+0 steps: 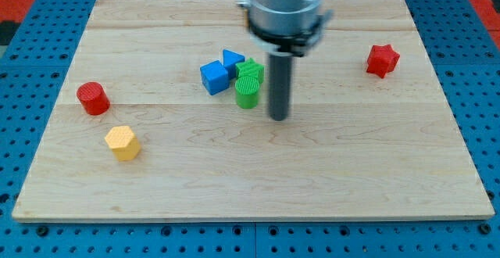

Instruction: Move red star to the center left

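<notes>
The red star lies at the view's right, near the upper right part of the wooden board. My tip rests on the board near the middle, well to the left of the star and below it. The tip is just right of a green cylinder. It touches no block that I can see.
A green block, a blue cube and a blue triangle cluster left of the rod. A red cylinder and a yellow hexagon sit at the view's left.
</notes>
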Controlling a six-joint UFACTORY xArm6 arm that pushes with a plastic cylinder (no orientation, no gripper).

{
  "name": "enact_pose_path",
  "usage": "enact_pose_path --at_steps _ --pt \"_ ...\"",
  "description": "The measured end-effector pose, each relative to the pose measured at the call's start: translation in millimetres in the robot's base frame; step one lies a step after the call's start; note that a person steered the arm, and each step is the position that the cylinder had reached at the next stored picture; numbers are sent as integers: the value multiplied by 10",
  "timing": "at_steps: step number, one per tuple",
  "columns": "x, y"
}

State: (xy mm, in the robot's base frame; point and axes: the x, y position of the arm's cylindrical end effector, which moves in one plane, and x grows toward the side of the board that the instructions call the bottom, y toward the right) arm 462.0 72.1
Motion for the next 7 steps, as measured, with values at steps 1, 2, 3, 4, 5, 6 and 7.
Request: enact_pose_path --at_steps 1,2,3,4,5,6,7 --pt "-127 767" --pt "-510 1516" --pt "-752 1773" --pt "-1020 1773" --pt "-1277 1743" --pt "-1311 1741" --pt "-1065 1696"
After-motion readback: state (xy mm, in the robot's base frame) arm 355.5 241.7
